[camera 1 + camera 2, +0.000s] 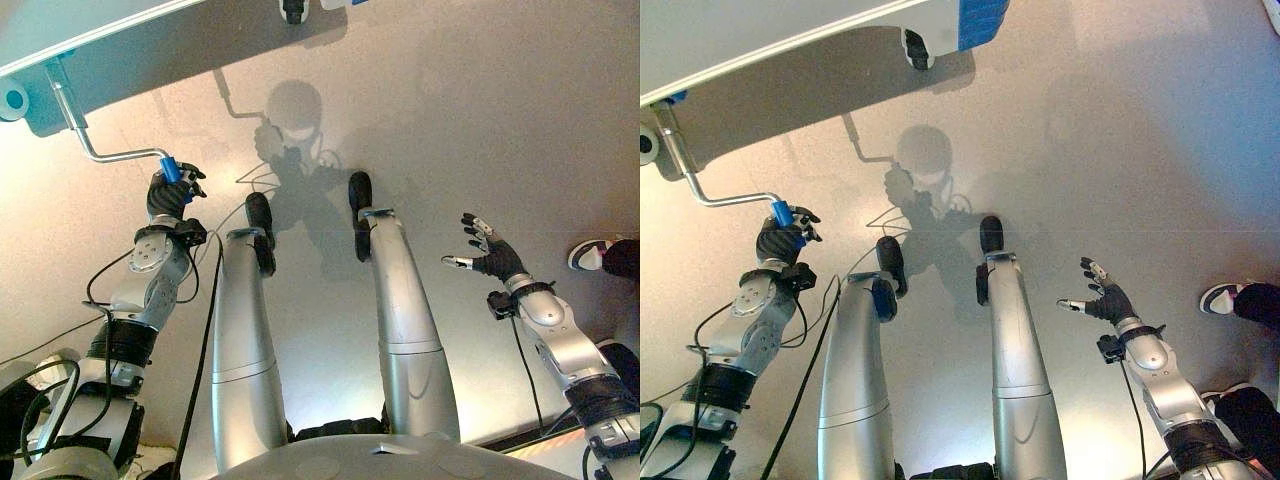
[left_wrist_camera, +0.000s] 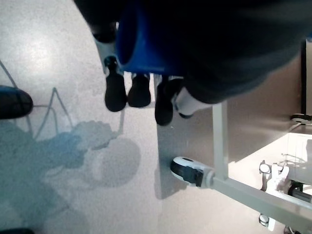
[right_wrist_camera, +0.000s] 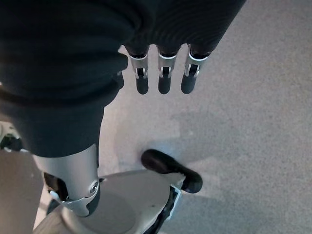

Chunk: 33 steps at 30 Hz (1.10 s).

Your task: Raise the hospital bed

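Observation:
The end of the hospital bed (image 1: pixel 90 30) runs along the far left, pale with a blue corner piece (image 1: pixel 982 20). A bent silver crank (image 1: pixel 95 140) hangs from it and ends in a blue grip (image 1: pixel 171 168). My left hand (image 1: pixel 170 192) is curled round that blue grip (image 2: pixel 146 44), which shows close up in the left wrist view with the fingers (image 2: pixel 139 92) wrapped past it. My right hand (image 1: pixel 490 255) floats over the bare floor at the right, fingers (image 3: pixel 163 78) spread and holding nothing.
A bed castor (image 1: pixel 292 10) stands at the far edge, and another castor (image 2: pixel 187 171) sits on the bed frame (image 2: pixel 243 192). A person's shoe (image 1: pixel 592 252) is at the right edge. Grey floor (image 1: pixel 480 120) lies open between.

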### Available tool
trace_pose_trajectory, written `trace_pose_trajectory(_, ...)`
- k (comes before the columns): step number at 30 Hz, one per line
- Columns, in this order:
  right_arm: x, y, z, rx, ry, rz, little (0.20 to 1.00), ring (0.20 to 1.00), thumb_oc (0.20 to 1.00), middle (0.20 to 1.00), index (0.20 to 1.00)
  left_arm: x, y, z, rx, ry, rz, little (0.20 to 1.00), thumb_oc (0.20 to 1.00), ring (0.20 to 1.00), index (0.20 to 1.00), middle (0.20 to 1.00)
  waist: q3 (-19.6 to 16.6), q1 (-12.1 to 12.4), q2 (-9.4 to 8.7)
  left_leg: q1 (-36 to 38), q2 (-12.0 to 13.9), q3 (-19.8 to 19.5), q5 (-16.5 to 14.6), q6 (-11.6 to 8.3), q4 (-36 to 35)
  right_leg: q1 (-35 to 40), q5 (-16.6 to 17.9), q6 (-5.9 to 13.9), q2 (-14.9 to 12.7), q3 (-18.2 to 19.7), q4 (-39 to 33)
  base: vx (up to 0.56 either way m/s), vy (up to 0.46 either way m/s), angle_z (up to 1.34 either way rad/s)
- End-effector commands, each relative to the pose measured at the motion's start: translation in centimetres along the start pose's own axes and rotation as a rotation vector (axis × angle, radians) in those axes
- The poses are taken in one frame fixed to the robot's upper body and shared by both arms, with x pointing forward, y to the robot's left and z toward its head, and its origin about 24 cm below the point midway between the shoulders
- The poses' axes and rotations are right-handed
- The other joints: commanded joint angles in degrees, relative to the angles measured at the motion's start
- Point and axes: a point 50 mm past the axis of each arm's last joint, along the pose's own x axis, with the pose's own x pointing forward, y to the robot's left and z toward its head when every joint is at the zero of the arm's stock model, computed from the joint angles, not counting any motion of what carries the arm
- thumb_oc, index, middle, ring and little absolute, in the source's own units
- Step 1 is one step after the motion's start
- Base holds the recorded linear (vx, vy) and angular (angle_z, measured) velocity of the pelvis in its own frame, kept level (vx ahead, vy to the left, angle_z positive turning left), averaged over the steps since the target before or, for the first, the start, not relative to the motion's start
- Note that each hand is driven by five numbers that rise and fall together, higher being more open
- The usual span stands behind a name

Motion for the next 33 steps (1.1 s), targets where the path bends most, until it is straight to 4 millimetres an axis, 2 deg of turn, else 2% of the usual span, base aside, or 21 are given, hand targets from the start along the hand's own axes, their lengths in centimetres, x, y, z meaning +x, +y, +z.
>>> trace_pose_trajectory(1, -2.2, -1.2, -1.9, -0.065, 0.072, 0.011, 1.000, 1.000, 1.000, 1.000, 1.000, -1.8, 0.6, -1.0, -0.017, -0.002, -0.031, 0.200, 0.200, 0.200, 0.200, 0.200, -8.7, -0.4, 2.96, -1.4, -4.6, 4.4, 9.5, 3.85, -5.5, 3.2, 7.4, -0.09, 2.4, -7.7, -6.6, -0.01, 0.003, 0.05)
trace_pose_trajectory(15, -2.8, -1.3, -2.5, -0.083, 0.093, 0.043, 1.000, 1.000, 1.000, 1.000, 1.000, -3.8, 2.2, -0.4, -0.018, -0.012, -0.057, 0.200, 0.200, 0.200, 0.200, 0.200, -10.3, 1.0, 3.68, 3.3, -5.0, 3.0, 11.5, 3.82, -10.9, 7.8, 7.4, 0.48, 1.3, -7.8, -9.9, 0.00, 0.005, 0.05)
trace_pose_trajectory(23, -3.3, -1.6, -3.0, -0.103, 0.110, 0.045, 1.000, 1.000, 1.000, 1.000, 1.000, -5.6, 4.3, 0.0, 0.004, -0.007, -0.036, 0.200, 0.200, 0.200, 0.200, 0.200, -10.8, 2.4, 4.20, 7.3, -5.0, 2.3, 13.0, 3.90, -16.6, 11.8, 7.5, 0.73, 0.1, -7.9, -13.9, 0.00, 0.022, 0.04)
trace_pose_trajectory(27, -3.5, -1.9, -3.2, -0.111, 0.117, 0.045, 1.000, 1.000, 1.000, 1.000, 1.000, -6.6, 6.2, 0.4, 0.030, -0.005, 0.005, 0.200, 0.200, 0.200, 0.200, 0.200, -11.0, 3.3, 4.51, 9.2, -5.1, 1.8, 14.0, 4.02, -20.4, 13.9, 7.8, 0.98, -0.6, -8.4, -17.2, 0.00, 0.022, 0.07)
trace_pose_trajectory(33, -3.6, -1.9, -3.4, -0.116, 0.120, 0.046, 1.000, 1.000, 1.000, 1.000, 1.000, -7.5, 8.0, 0.5, 0.044, -0.001, 0.061, 0.200, 0.200, 0.200, 0.200, 0.200, -11.1, 4.4, 4.65, 9.8, -5.5, 1.3, 14.3, 4.35, -21.4, 14.4, 8.1, 1.41, -1.1, -8.5, -17.9, 0.01, 0.033, 0.04)
